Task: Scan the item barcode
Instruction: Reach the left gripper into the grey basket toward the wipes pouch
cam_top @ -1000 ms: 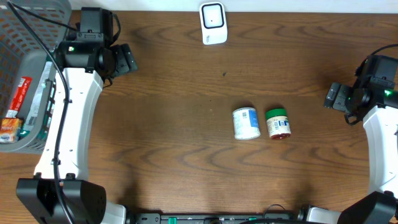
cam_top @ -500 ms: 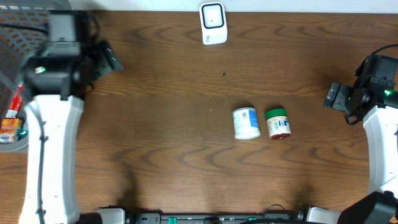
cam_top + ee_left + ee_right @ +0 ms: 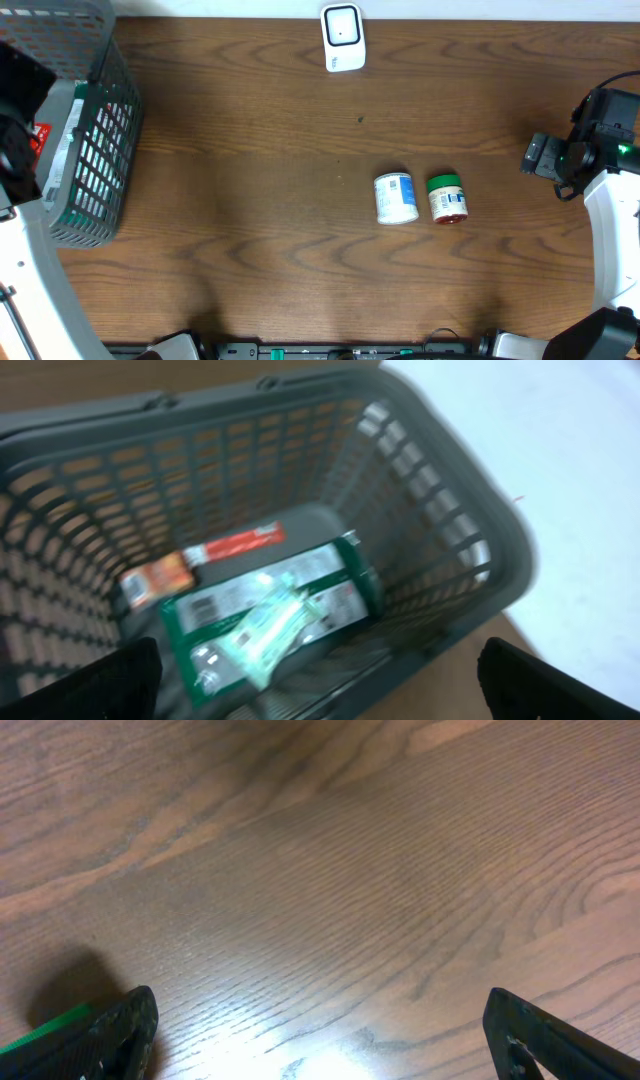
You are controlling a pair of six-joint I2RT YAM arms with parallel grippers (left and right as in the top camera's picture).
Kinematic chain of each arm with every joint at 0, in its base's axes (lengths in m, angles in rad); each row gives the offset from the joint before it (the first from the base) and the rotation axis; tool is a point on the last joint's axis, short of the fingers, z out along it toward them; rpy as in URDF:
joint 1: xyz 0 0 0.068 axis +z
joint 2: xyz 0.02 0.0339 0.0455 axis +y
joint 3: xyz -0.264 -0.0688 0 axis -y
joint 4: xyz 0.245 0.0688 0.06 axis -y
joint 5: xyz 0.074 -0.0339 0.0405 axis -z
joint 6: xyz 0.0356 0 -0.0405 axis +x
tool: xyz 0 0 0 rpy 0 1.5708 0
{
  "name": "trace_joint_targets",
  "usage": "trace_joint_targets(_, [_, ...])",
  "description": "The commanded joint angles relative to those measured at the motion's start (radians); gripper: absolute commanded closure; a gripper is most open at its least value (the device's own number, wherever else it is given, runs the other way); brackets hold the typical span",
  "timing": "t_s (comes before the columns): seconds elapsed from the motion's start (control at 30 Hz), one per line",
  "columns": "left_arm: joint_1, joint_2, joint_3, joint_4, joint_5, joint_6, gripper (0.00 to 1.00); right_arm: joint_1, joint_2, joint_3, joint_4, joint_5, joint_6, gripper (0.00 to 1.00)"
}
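Left claw [image 3: 330, 695]: fully spread, empty, above grey plastic mesh basket [image 3: 470, 550]. Green-and-white flat packet [image 3: 300, 600] lies on the basket floor below it, long axis diagonal. Right claw [image 3: 320, 1045]: spread, empty, well apart.

Overhead: straight down, whole counter [image 3: 300, 250]. Left wrist: steep, near, into basket [image 3: 440, 510], shared with overhead's left edge. Right wrist: close, low over counter wood.

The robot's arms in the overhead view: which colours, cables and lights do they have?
The right arm is a white rounded link ending in a black wrist block with a small green light and thin black cables. The left arm has the same white shell. The fingers are black.
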Motion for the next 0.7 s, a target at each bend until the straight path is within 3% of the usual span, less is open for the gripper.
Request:
trace_joint_targets(0.0, [0.032,0.008,0.008,-0.046,-0.013,-0.004,0.02,-0.006,-0.005,0.011,-0.002,0.009,-0.006,0.01])
trace_joint_targets(0.13, [0.032,0.024,0.001,-0.027,-0.013,0.022,0.02,-0.006,-0.005,0.011,-0.002,0.009,-0.006,0.01])
trace_joint_targets(0.4, [0.036,0.15,0.001,0.134,-0.014,0.221,0.04,-0.006,-0.005,0.011,-0.002,0.009,-0.006,0.01])
trace_joint_targets(0.67, [0.092,0.306,0.001,0.159,-0.013,0.284,0.03,-0.006,-0.005,0.011,-0.002,0.009,-0.006,0.01])
